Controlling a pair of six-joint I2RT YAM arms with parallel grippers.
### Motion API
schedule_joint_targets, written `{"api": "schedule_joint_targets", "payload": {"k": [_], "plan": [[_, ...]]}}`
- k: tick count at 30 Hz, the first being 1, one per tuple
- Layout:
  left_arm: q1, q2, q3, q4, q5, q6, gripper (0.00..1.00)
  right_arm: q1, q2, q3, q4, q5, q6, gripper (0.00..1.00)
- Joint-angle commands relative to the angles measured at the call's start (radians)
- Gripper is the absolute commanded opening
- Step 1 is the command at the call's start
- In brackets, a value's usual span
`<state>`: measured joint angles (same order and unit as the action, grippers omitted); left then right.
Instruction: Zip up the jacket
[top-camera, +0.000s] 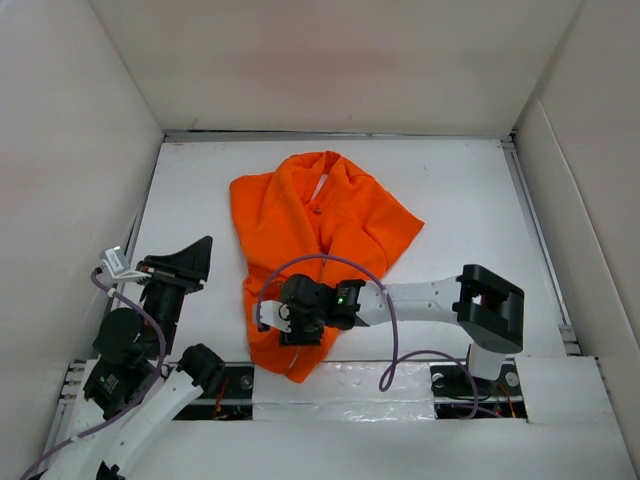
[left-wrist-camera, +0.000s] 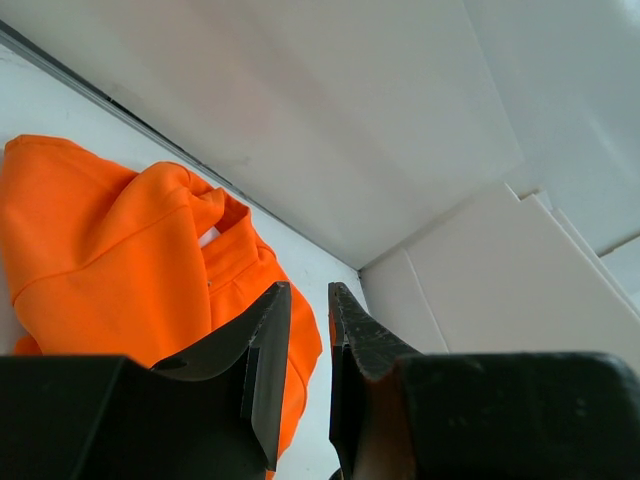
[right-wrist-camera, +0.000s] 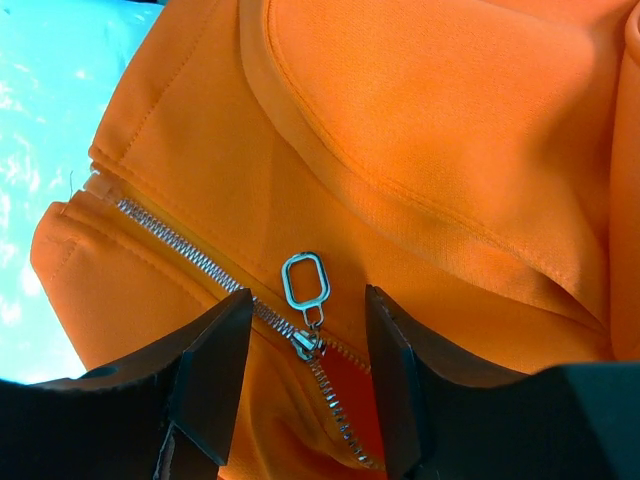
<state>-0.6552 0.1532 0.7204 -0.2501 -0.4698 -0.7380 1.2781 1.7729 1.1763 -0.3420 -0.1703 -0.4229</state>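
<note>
The bright orange jacket (top-camera: 320, 225) lies crumpled on the white table, collar towards the back. My right gripper (top-camera: 285, 320) hovers over its near hem. In the right wrist view the jaws are open on either side of the silver zipper slider (right-wrist-camera: 306, 343), whose ring-shaped pull tab (right-wrist-camera: 305, 281) lies flat on the fabric; my right gripper (right-wrist-camera: 308, 310) touches neither. The zipper teeth (right-wrist-camera: 180, 250) are joined on one side of the slider and parted on the other. My left gripper (top-camera: 190, 262) is beside the jacket's left edge, jaws slightly apart and empty (left-wrist-camera: 310, 310); the jacket (left-wrist-camera: 110, 260) shows beyond them.
White walls enclose the table on the left, back and right (top-camera: 330, 60). A purple cable (top-camera: 385, 310) loops over the right arm above the jacket. A metal rail (top-camera: 340, 385) runs along the near edge by the arm bases.
</note>
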Motion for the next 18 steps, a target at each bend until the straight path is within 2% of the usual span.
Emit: {"api": "schedule_joint_targets", "payload": {"k": [1,5,11,14,15,16,17,18], "plan": [[-0.004,0.016,-0.01,0.054,0.014,0.009,0.19,0.01,0.016,-0.018,0.043,0.018,-0.013,0.55],[-0.004,0.02,-0.015,0.055,0.014,0.009,0.19,0.01,0.033,-0.049,0.15,0.031,0.009,0.55],[-0.004,0.029,-0.024,0.055,0.014,0.008,0.19,-0.008,0.072,-0.09,0.242,0.008,0.038,0.42],[-0.004,0.035,-0.033,0.058,0.017,0.003,0.19,-0.026,0.059,-0.132,0.3,-0.023,0.058,0.25],[-0.004,0.039,-0.039,0.058,0.023,0.0,0.19,-0.036,0.042,-0.151,0.311,-0.026,0.062,0.11],[-0.004,0.04,-0.044,0.058,0.028,-0.001,0.19,-0.036,0.03,-0.162,0.33,-0.026,0.067,0.08],[-0.004,0.049,-0.047,0.057,0.031,-0.004,0.19,-0.046,0.017,-0.171,0.331,-0.026,0.075,0.0],[-0.004,0.052,-0.052,0.051,0.034,-0.009,0.19,-0.046,0.002,-0.184,0.349,-0.026,0.079,0.0]]}}
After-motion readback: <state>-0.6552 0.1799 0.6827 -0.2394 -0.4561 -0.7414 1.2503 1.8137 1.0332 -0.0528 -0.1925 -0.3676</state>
